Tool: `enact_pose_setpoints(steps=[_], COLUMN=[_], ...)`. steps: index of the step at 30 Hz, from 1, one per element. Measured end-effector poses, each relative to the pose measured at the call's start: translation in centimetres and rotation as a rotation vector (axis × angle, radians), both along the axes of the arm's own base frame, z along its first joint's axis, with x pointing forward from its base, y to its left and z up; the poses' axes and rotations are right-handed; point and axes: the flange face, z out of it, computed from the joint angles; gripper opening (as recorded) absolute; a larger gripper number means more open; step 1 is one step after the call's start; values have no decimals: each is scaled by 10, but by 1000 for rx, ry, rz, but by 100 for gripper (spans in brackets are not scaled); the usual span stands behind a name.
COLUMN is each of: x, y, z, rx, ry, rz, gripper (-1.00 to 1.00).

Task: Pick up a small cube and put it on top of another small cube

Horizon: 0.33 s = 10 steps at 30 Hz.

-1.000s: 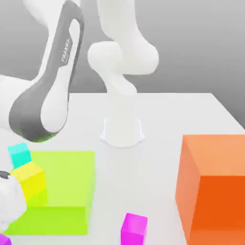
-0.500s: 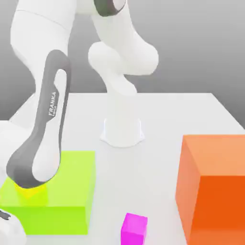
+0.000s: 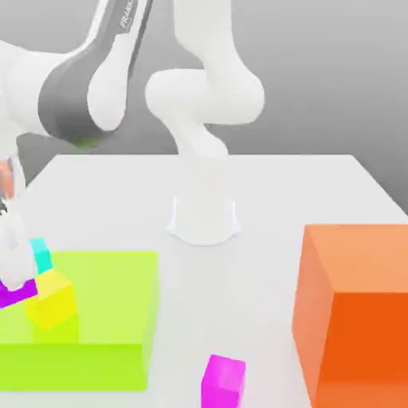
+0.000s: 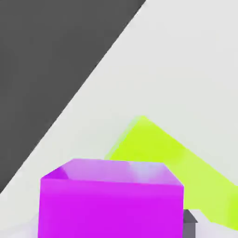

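Note:
The small cube, violet-magenta and glossy, hangs at the exterior view's far left, level with the top of the green block. My gripper is shut on it, and one white finger reaches down over it. In the hand view the small cube sits close up between the fingers, with a dark pad at its side. A yellow cube and a cyan cube rest on the green block just beside the held cube. A pinker magenta cube lies on the table near the front.
A large orange block stands at the exterior view's right. The arm's white base rises from the middle of the white table. The green block lies beyond the held cube in the hand view.
The jaws closed on the violet cube at the front left corner. The arm then swung upward and lifted it off the table to the height of the green block's top.

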Motion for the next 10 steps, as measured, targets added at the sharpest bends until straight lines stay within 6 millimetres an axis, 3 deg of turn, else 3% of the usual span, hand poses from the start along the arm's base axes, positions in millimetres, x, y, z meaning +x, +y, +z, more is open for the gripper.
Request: enact_pose_setpoints(steps=[2, 6, 7, 10], x=[-15, -20, -20, -20], y=[8, 12, 13, 14], z=[10, -35, -43, -43], rx=[-1, -3, -3, -3], ry=[1, 2, 2, 2], rz=[-76, -108, -108, -105], gripper=[-100, -100, 100, 100])
